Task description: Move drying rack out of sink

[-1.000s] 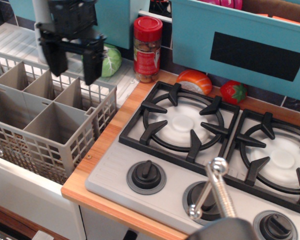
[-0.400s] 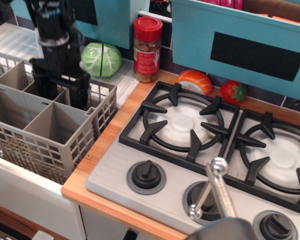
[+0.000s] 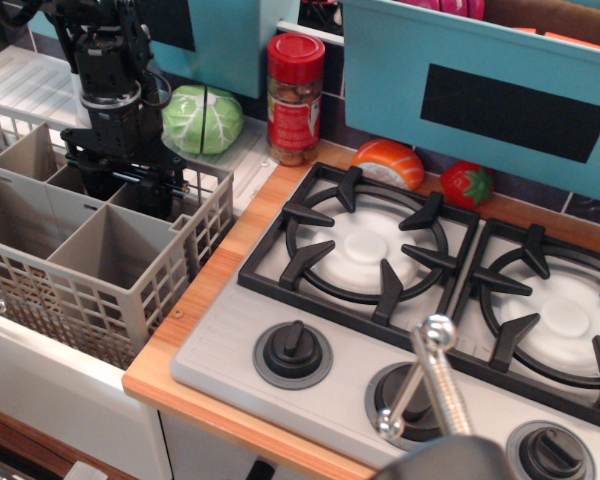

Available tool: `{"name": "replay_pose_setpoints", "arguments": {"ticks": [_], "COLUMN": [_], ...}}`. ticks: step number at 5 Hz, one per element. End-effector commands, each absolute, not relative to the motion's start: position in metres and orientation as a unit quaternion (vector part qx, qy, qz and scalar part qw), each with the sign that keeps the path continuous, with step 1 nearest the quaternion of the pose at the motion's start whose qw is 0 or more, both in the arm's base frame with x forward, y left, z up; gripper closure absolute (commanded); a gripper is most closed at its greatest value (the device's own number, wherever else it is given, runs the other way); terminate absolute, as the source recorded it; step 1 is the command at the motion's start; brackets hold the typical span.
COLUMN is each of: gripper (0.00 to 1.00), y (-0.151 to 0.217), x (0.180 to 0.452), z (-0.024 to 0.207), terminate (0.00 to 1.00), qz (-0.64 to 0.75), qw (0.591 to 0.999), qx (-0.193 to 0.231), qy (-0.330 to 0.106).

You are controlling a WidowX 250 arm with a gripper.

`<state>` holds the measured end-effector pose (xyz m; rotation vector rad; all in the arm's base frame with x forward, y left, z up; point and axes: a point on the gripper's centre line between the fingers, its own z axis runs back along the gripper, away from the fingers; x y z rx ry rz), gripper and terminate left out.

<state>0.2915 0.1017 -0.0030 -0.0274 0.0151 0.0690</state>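
The grey lattice drying rack sits at the left in the sink, whose white front wall shows below it. The sink bottom is hidden. My black gripper reaches down from above into the rack's back right part. Its two fingers stand one on each side of a solid inner divider. The fingertips are hidden inside the compartments. The jaws have closed in and clamp the divider.
A green cabbage lies on the white ribbed drainboard behind the rack. A red spice jar, an orange toy and a strawberry stand behind the grey stovetop. A metal handle sticks up in front.
My gripper has come down from above the rack's back edge and moved slightly left. Its fingers now reach into the rack's compartments. The rack has not moved.
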Motion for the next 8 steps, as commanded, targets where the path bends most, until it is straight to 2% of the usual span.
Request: {"name": "replay_pose_setpoints", "arguments": {"ticks": [1,3,5,6,7,8], "gripper": [1.00,1.00,1.00,1.00,1.00,1.00], "y": [0.104,0.108,0.118,0.101,0.077,0.039], "x": [0.298,0.303,0.312,0.310,0.311,0.310], "z": [0.005,0.011,0.064,0.089,0.127,0.151], "terminate": [0.00,0.00,0.00,0.00,0.00,0.00], "qz": [0.041,0.043,0.037,0.035,0.041,0.042], "qw": [0.999,0.999,0.998,0.998,0.998,0.998], "qx": [-0.015,-0.016,-0.026,-0.009,-0.013,-0.024], "qy": [-0.007,-0.013,-0.032,-0.042,-0.037,-0.034]}}
